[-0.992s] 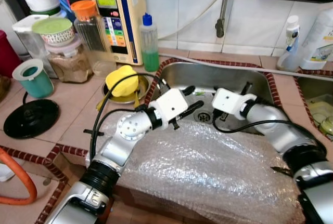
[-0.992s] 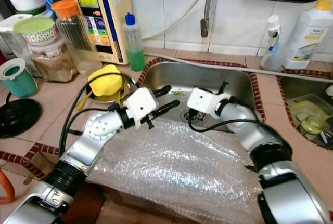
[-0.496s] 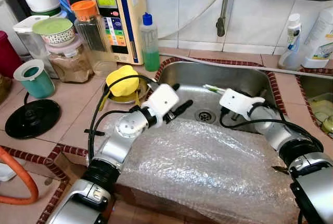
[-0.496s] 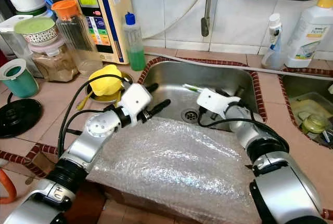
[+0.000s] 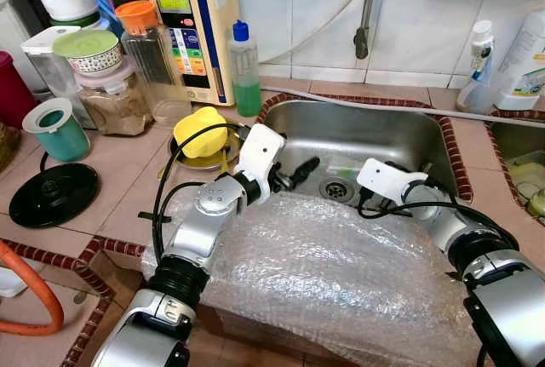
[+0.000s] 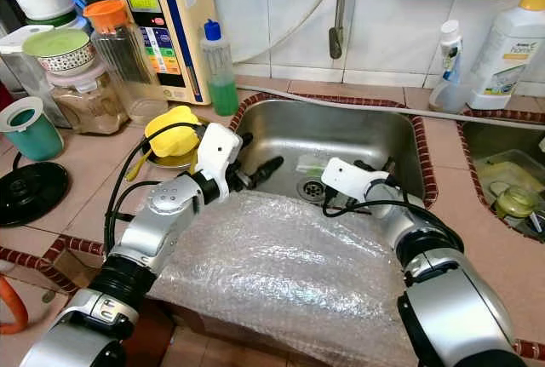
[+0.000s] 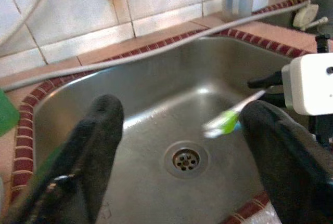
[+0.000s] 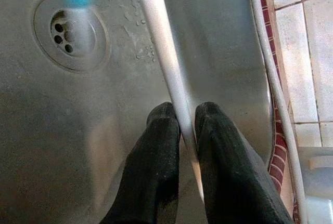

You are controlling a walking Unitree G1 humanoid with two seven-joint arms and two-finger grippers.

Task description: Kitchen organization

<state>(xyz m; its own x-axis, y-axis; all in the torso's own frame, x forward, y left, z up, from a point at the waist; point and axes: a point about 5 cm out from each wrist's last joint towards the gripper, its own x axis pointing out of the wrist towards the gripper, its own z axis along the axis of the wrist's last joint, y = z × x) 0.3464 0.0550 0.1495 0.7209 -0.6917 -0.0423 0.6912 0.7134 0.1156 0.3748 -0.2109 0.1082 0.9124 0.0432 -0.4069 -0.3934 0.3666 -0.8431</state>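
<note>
Over the sink (image 5: pixel 426 141), the right claw (image 8: pixel 182 125) grips a toothbrush (image 7: pixel 229 117), its head aimed drainward.

Sink (image 5: pixel 366 129) brushed steel, dull sheen; bubble wrap (image 5: pixel 341 273) clear plastic; tiles (image 5: pixel 119 180) matt.

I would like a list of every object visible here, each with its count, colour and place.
Sink: one, steel, centre.
Toothbrush: one, white with green and blue, over the sink, in the right gripper.
Bubble wrap: one sheet, clear, on the sink's near edge.
Soap bottle: one, green with blue cap, left of the sink.
Water machine: one, cream, far left counter.
Jars: several, far left.
Cup: one, teal, left.
Lid: one, black, left counter.
Yellow object: one, beside the sink.
Bottles: two, white, far right.
Left gripper: black, open, over the sink.
Right gripper: black, shut on the toothbrush.
</note>
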